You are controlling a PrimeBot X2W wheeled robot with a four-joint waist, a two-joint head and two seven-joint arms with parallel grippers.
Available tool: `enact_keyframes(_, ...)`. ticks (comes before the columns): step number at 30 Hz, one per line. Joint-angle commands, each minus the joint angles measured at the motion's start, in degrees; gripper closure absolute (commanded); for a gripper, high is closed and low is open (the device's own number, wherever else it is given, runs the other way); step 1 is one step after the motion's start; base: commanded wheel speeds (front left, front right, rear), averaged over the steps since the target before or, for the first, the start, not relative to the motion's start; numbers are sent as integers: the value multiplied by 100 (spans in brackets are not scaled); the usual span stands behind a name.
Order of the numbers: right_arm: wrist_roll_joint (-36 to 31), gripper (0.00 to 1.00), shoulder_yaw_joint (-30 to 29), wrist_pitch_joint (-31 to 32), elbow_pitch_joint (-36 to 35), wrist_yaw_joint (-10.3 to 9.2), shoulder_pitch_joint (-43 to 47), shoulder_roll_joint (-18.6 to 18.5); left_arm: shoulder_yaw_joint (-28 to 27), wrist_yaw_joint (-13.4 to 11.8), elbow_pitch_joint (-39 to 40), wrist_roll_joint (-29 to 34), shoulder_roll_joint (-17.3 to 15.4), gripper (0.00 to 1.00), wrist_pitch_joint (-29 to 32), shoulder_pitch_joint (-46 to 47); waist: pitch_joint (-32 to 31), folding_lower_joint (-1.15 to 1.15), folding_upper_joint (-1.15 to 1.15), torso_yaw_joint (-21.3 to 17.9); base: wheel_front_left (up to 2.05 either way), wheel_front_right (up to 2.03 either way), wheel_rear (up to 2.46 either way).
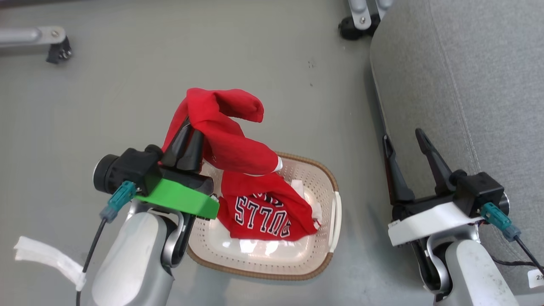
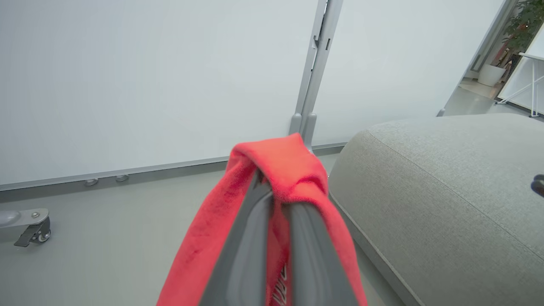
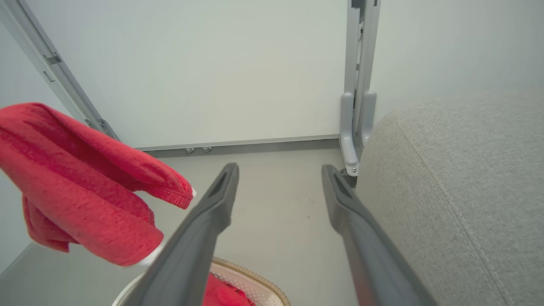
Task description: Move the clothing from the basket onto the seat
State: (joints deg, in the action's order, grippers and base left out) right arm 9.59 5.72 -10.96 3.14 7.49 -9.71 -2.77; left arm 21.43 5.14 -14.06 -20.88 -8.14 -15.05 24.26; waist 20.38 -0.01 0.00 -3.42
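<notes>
My left gripper (image 1: 188, 127) is shut on a red garment (image 1: 225, 131) and holds it up above the basket (image 1: 327, 255). The cloth folds over its fingertips (image 2: 297, 212) and its lower end with white trim hangs toward the basket. Inside the basket lies red clothing with black-and-white lettering (image 1: 263, 212). My right gripper (image 1: 401, 137) stands open and holds nothing, at the left edge of the grey seat (image 1: 467, 85). The right wrist view has the lifted garment (image 3: 85, 182) at the left, the basket rim (image 3: 263, 282) below and the seat (image 3: 459, 191) at the right.
The basket stands on a grey floor (image 1: 127, 85) left of the seat. Castor feet of partition frames stand at the far left (image 1: 57, 49) and by the seat's far corner (image 1: 355, 23). A white strip (image 1: 46, 257) is attached to the cable on my left arm.
</notes>
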Motion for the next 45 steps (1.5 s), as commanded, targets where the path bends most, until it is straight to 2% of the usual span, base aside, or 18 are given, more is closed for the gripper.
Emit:
enact_keyframes(1, -27, 0, -2, 46, -35, 0, 137, -21, -110, 41, 111, 65, 27, 100, -18, -163, -457, 1, 0, 198, 0, 0, 0)
enact_keyframes(10, -5, 0, 26, 330, -157, 0, 554, -20, -509, 145, 994, 289, 165, 100, -19, -761, -1098, 1, 0, 193, 0, 0, 0)
enact_keyframes(24, 77, 0, 96, 632, -269, 0, 1119, -19, -252, 182, 1511, 400, 95, 100, -19, -1696, -1784, 1, 0, 92, 0, 0, 0)
enact_keyframes(45, 137, 0, 141, 800, -356, 0, 1261, -19, -131, 34, 1873, 363, 38, 100, 54, -1891, -1920, 1, 0, 74, 0, 0, 0)
